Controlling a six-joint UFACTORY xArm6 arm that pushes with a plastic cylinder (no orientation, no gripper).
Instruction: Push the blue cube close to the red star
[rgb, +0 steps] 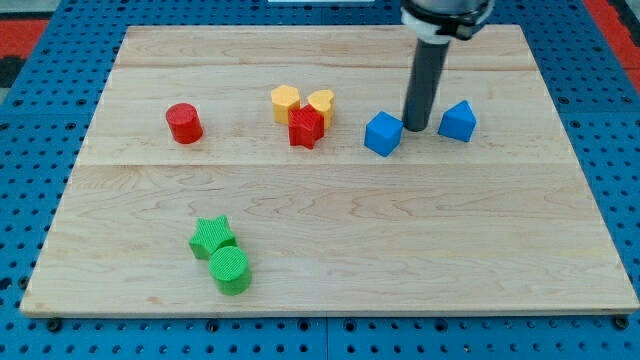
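My tip (415, 127) is down on the wooden board (330, 260), in the upper right part, toward the board's top edge. No gripper on this rig, just the straight dark rod, so nothing is being held.

The tip sits between the blue cube (383, 133) and the blue triangular block (458, 121), just beside the cube's right face; can't tell if it's touching. The triangular block is near, on the tip's right, with a gap.

Blue cube is right of board centre, in the upper half. Red star (306, 127) is to its left, near but apart, roughly on the same row.

Two yellow blocks (286, 102) (321, 103) sit right behind the star, toward the top edge, bunched against it.

Red cylinder (184, 122) is well off to the left, same row.

Green star (212, 238) and green cylinder (230, 270) are touching, down near the bottom-left corner.
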